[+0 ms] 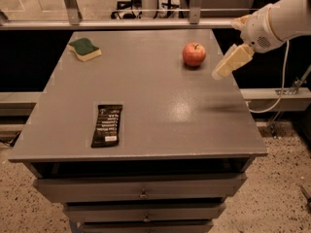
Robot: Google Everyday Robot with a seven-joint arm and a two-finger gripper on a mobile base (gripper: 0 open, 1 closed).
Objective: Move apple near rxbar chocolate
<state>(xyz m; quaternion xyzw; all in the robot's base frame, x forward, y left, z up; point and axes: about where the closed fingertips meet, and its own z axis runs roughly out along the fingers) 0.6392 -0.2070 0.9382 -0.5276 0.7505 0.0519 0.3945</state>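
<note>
The apple (194, 54) is recorded at the far right of the table (160, 110), just left of the raised gripper (219, 72), which is fully open, and well apart from the rxbar chocolate (107, 125).

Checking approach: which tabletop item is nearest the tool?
The red apple, just beside the tool at the table's edge; sponge and black bar lie far off.

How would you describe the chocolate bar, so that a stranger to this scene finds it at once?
Start at the grey table; the pincer hovers at its far right edge, beside the apple. The rxbar chocolate lies flat near the front left. It alone is black and rectangular with white lettering, unlike the green sponge.
</note>
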